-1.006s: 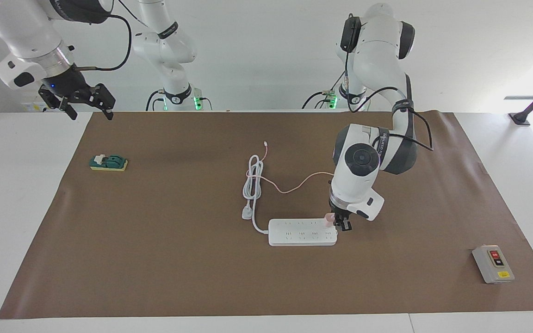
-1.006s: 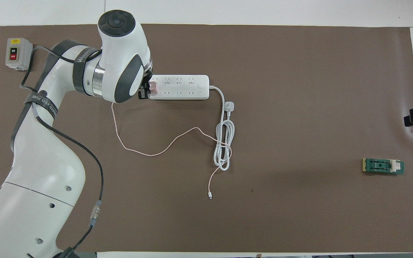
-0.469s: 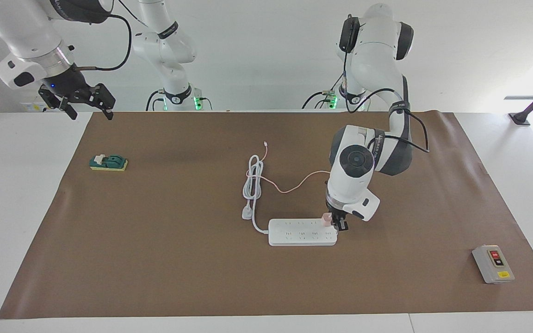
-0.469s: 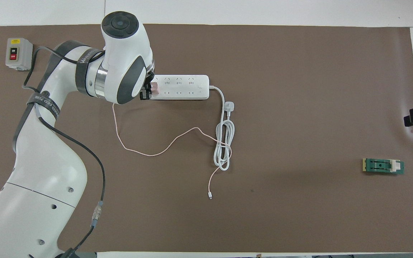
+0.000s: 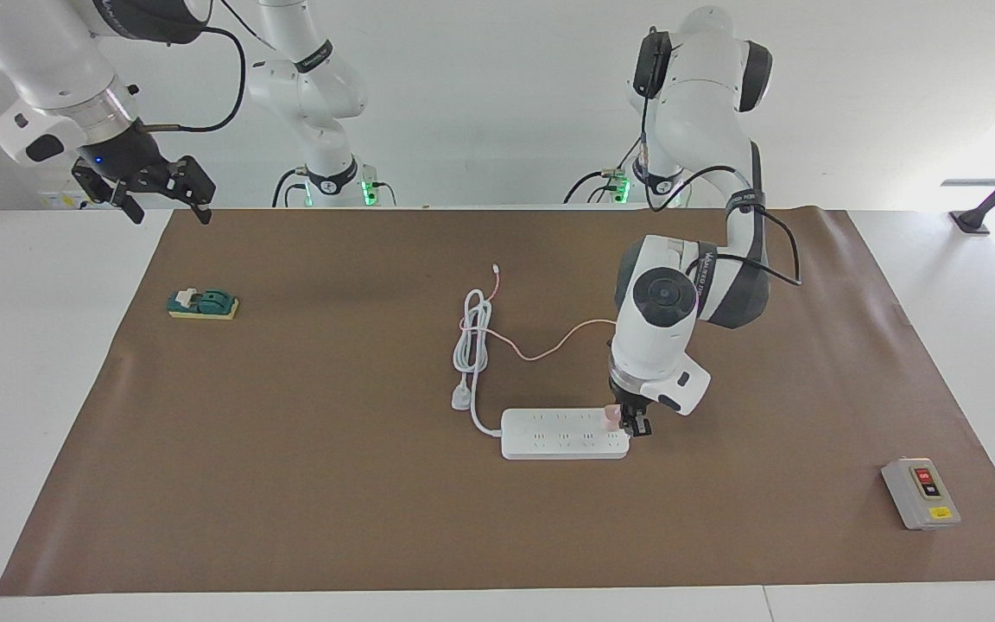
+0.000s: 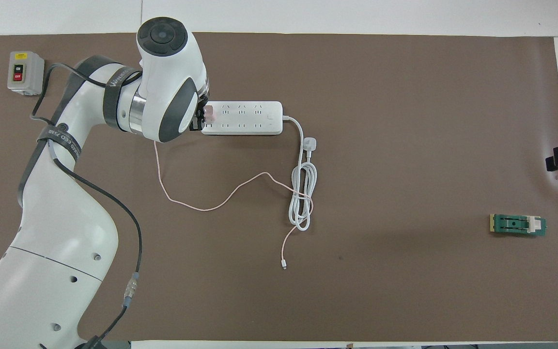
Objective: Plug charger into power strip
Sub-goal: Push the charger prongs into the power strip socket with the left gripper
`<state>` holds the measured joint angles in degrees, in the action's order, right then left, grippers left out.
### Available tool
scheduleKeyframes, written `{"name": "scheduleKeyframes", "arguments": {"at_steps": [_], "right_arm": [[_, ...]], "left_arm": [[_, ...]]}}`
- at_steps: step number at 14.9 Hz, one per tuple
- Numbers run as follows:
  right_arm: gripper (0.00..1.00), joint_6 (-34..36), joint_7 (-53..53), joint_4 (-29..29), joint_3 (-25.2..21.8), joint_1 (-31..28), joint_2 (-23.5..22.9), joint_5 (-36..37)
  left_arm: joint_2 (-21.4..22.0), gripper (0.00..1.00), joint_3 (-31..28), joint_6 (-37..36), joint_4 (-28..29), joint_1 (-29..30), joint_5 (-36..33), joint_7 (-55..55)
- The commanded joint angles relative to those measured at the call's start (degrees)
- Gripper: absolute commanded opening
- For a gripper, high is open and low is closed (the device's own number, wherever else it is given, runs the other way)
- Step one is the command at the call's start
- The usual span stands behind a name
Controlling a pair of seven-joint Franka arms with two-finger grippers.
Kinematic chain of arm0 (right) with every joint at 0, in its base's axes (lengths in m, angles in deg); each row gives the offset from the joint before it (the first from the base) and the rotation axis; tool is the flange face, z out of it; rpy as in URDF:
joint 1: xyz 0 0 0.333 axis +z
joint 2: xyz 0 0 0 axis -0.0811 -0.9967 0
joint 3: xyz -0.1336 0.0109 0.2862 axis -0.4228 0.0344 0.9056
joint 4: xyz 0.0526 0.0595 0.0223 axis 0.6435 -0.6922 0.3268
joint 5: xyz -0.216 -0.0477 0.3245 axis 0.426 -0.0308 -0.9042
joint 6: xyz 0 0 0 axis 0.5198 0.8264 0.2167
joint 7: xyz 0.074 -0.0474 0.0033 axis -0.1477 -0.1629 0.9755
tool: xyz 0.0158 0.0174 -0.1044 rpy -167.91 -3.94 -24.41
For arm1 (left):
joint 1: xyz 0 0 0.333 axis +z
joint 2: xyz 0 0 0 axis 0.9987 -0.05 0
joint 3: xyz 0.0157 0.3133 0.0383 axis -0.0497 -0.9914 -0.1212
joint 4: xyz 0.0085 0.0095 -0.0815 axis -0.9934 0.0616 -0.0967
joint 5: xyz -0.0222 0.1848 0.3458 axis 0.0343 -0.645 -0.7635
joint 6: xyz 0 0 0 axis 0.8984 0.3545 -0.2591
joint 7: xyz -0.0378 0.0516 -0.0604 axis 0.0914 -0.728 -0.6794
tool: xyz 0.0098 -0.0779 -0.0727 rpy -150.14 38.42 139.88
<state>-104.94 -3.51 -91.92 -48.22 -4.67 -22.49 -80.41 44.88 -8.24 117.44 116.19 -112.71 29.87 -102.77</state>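
The white power strip (image 5: 562, 434) lies flat on the brown mat; it also shows in the overhead view (image 6: 245, 118). The pale pink charger (image 5: 611, 418) sits on the strip's end toward the left arm, over the row of sockets nearer the robots, and shows from above too (image 6: 208, 114). My left gripper (image 5: 627, 423) is shut on the charger and points down at that end; the arm hides most of it from above (image 6: 200, 119). The thin pink cable (image 6: 201, 206) trails toward the robots. My right gripper (image 5: 161, 194) waits open, raised over the mat's corner at the right arm's end.
The strip's thick white cord lies coiled with its round plug (image 5: 461, 397) near the strip. A grey button box (image 5: 921, 492) stands toward the left arm's end. A green block (image 5: 202, 304) lies toward the right arm's end.
My left gripper has shifted a little with the charger, which still sits on the strip's end. The right arm has not moved.
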Motion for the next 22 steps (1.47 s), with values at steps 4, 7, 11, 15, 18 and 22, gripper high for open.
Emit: {"name": "scheduleKeyframes", "arguments": {"at_steps": [4,7,11,15,18,22], "right_arm": [[1.0,-0.36,-0.59,-1.36,0.56,-0.88,1.35,-0.88],[1.0,-0.45,-0.59,-1.36,0.56,-0.88,1.35,-0.79],[1.0,-0.36,-0.59,-1.36,0.56,-0.88,1.35,-0.88],[1.0,-0.36,-0.59,-1.36,0.56,-0.88,1.35,-0.88],[1.0,-0.45,-0.59,-1.36,0.56,-0.88,1.35,-0.88],[1.0,-0.36,-0.59,-1.36,0.56,-0.88,1.35,-0.88]], "left_arm": [[1.59,0.0,-0.78,2.49,6.97,-1.23,-1.65,1.35],[2.73,0.0,-0.78,2.58,8.3,-1.23,-1.65,1.53],[2.39,0.0,-0.78,3.1,8.38,-1.23,-1.65,1.53],[2.03,0.0,-0.69,3.28,8.38,-1.23,-1.65,1.53],[1.95,0.0,-0.69,3.63,8.38,-1.32,-1.65,1.62],[1.86,0.0,-0.69,3.63,8.38,-1.93,-1.65,1.62]]}}
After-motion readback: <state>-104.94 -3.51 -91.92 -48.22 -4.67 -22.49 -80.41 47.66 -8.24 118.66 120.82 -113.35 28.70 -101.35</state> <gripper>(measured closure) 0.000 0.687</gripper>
